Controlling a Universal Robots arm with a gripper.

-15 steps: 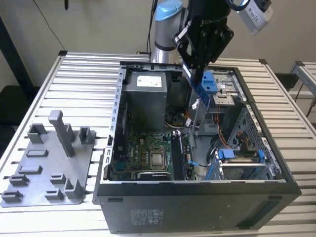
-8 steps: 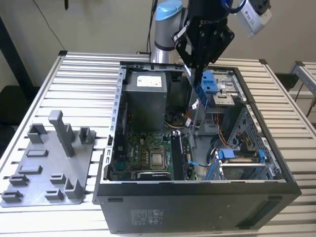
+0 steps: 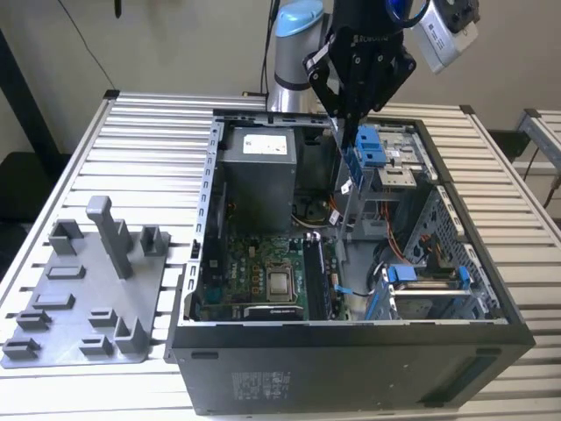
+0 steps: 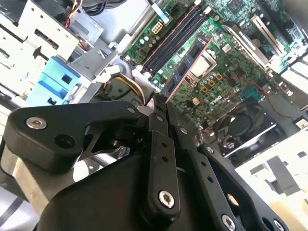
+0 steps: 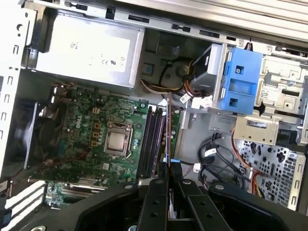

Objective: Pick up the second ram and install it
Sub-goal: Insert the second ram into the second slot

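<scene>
The second ram point(image 4: 190, 60) is a long dark board with black chips. My gripper point(image 4: 156, 108) is shut on one of its ends. In the exterior view the gripper point(image 3: 342, 123) hangs over the open computer case point(image 3: 351, 351), and the ram point(image 3: 344, 189) points down from it into the case. In the first wrist view I see the ram point(image 5: 168, 125) edge-on, between the fingertips of the gripper point(image 5: 168, 168). It hangs above the black memory slots point(image 5: 153, 139), right beside them, clear of the board. The memory slots point(image 4: 175, 38) lie next to the processor socket point(image 4: 204, 62).
A grey power supply point(image 3: 259, 171) fills the case's rear corner. Blue drive brackets point(image 3: 368, 149) and loose cables point(image 5: 211, 149) crowd the side near the gripper. A grey holder tray point(image 3: 88, 298) with upright posts sits on the slatted table point(image 3: 140, 132), on the exterior view's left.
</scene>
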